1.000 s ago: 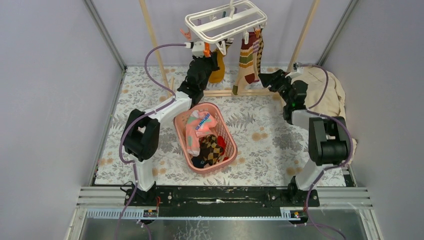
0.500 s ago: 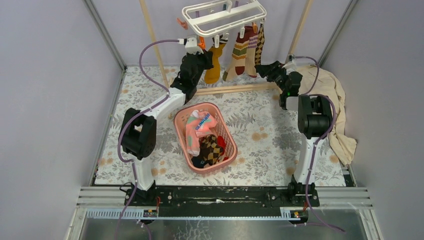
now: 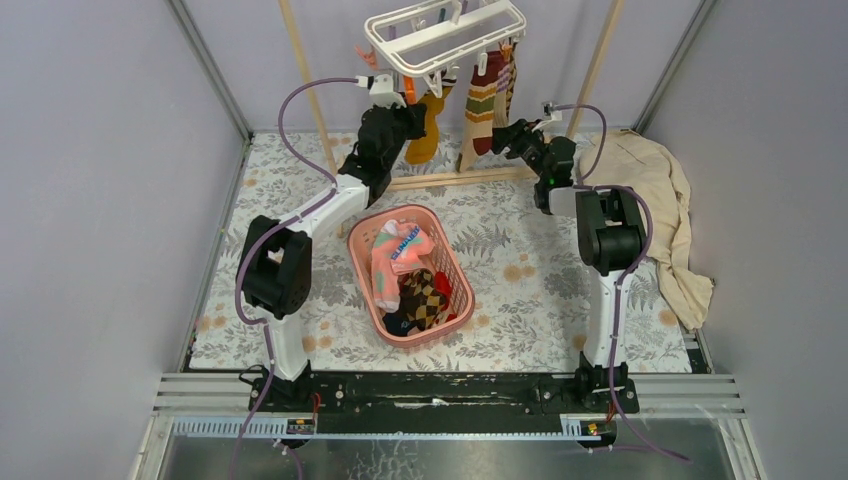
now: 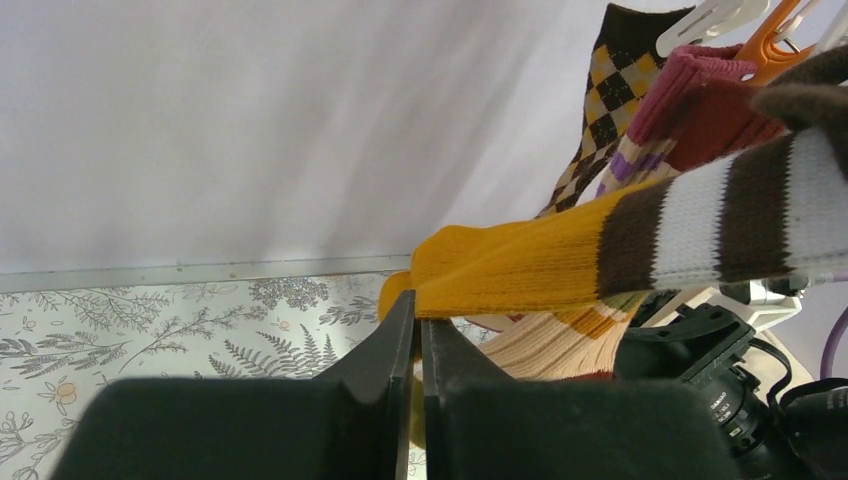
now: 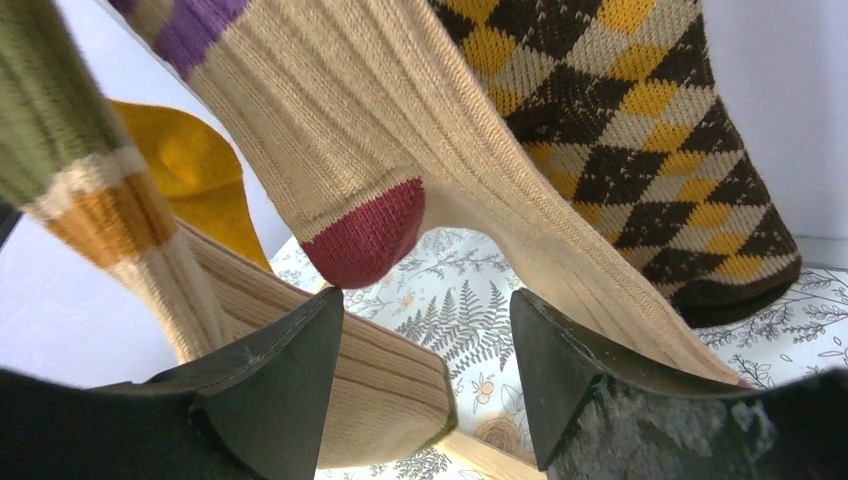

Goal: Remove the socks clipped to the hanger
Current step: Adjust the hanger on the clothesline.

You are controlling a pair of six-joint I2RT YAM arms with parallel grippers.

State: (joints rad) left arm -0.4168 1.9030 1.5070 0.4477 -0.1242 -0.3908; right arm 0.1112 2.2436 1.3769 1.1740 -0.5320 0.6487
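From above, the hanger hangs at the back, socks clipped beneath (others lie in the basket). Left wrist: the left gripper pinches the mustard sock; a downward tug should unclip it. Right wrist: the right gripper, spread, sits under the beige sock.

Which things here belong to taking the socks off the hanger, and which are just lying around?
Job: white plastic drying hanger; mustard-yellow sock held by left gripper, jaws shut; striped sock; brown argyle sock; pink plastic basket.
Lying about: large beige cloth; wooden rack.
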